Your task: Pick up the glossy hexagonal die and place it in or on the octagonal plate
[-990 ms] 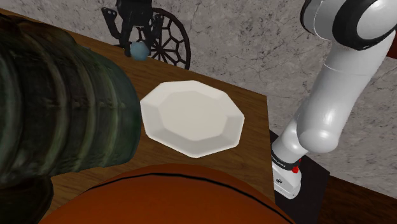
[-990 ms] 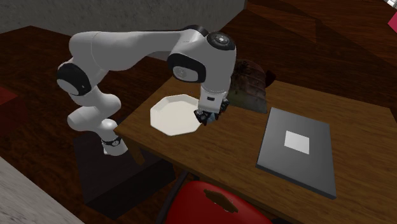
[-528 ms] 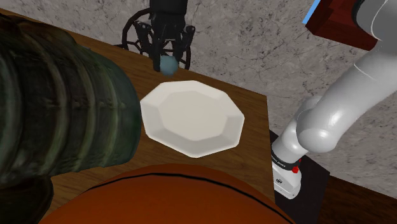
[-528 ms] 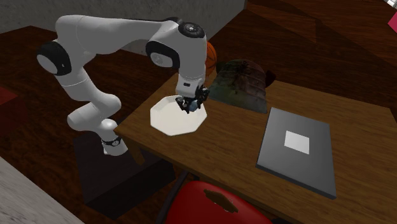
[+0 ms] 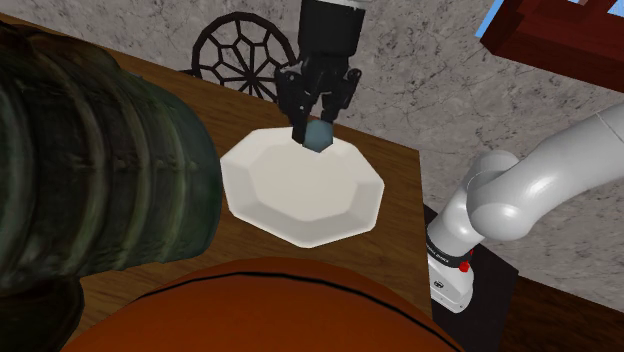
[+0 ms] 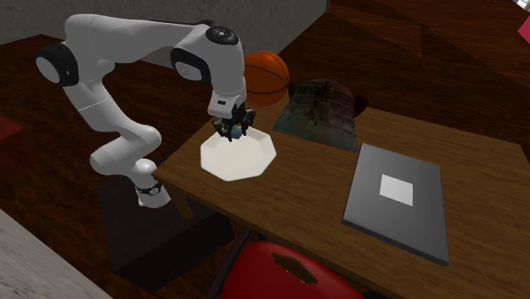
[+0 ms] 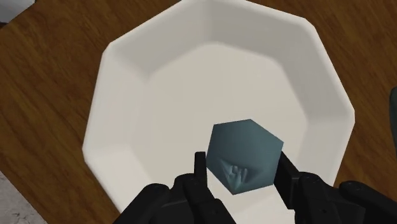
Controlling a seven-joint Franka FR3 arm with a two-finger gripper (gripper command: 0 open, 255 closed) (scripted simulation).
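As the die (image 7: 245, 154) must end in the octagonal plate (image 7: 159, 76), the gripper (image 7: 242, 163) carries it above the plate's white hollow, with its two black fingers pressed on opposite sides of the glossy blue-grey body. The die appears lifted and not yet touching the plate. It hangs somewhat off the middle of the hollow, so a release from here would probably land inside. One face of the die carries a small raised mark that cannot be read. On the wooden table (image 6: 306, 183), well apart from the plate, lies a flat grey slab (image 6: 399, 225) with a blank white square.
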